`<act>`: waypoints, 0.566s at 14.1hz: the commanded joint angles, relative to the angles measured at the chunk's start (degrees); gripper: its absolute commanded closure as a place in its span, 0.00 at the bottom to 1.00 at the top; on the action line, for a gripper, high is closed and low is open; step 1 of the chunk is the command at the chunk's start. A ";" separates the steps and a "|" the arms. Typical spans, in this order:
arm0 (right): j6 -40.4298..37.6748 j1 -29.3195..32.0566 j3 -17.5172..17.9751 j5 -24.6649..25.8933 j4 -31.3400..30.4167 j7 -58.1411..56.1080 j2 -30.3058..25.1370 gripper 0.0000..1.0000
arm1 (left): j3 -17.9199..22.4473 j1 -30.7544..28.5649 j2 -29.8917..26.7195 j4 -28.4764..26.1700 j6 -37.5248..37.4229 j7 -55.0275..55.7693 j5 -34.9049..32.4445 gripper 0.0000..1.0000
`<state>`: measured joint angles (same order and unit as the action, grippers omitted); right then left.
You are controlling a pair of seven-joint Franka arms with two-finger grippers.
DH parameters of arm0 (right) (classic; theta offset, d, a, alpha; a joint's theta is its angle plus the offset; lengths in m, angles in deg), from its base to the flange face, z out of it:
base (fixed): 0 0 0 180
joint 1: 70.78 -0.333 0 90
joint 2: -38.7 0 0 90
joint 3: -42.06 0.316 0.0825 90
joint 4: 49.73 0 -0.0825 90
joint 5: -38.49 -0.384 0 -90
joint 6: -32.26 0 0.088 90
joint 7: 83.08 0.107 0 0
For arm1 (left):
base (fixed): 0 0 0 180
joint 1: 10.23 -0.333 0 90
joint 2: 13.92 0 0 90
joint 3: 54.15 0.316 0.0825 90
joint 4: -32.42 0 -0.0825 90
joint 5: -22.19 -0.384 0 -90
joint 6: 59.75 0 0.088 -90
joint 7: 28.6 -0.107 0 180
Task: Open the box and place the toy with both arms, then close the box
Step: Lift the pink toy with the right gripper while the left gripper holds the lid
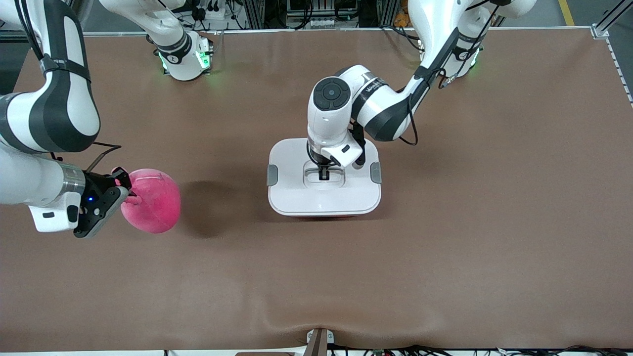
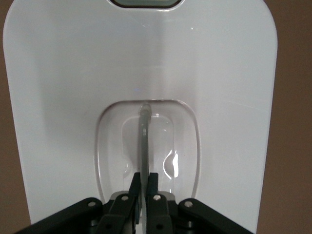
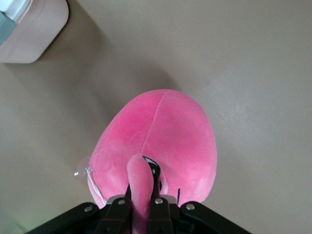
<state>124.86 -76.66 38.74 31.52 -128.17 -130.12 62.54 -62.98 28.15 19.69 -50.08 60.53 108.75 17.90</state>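
lying flat on brown table [image 1: 445,247]: white-lidded box [image 1: 296,195]; left pincer [image 1: 324,173] pinching shut on its handle [image 2: 144,141]; right pincer [image 1: 127,190] clamping pink toy [image 1: 153,205] ear.

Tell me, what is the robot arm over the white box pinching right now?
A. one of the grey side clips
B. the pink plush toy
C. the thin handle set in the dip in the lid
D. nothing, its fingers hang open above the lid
C. The left gripper is shut on the thin handle in the recess of the box lid; the toy is in the right gripper.
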 commanded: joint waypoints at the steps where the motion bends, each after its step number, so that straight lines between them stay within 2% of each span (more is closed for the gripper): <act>1: -2.50 -0.80 -0.01 -1.03 0.04 4.23 -1.42 1.00 | 0.14 0.47 -1.71 -0.03 -1.81 -0.76 -1.33 1.00; 4: -3.83 -0.80 -0.10 -3.66 0.04 6.87 -1.51 1.00 | 0.05 0.38 -2.41 -0.11 -2.78 -1.20 -1.33 1.00; 8: -5.05 -0.98 -0.01 -3.84 0.04 11.70 -1.86 1.00 | -0.13 0.21 -3.64 -0.11 -4.09 -1.55 -1.24 1.00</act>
<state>121.27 -77.37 38.81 28.70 -128.15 -121.40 61.89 -63.12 28.18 17.92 -50.05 58.55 107.76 17.89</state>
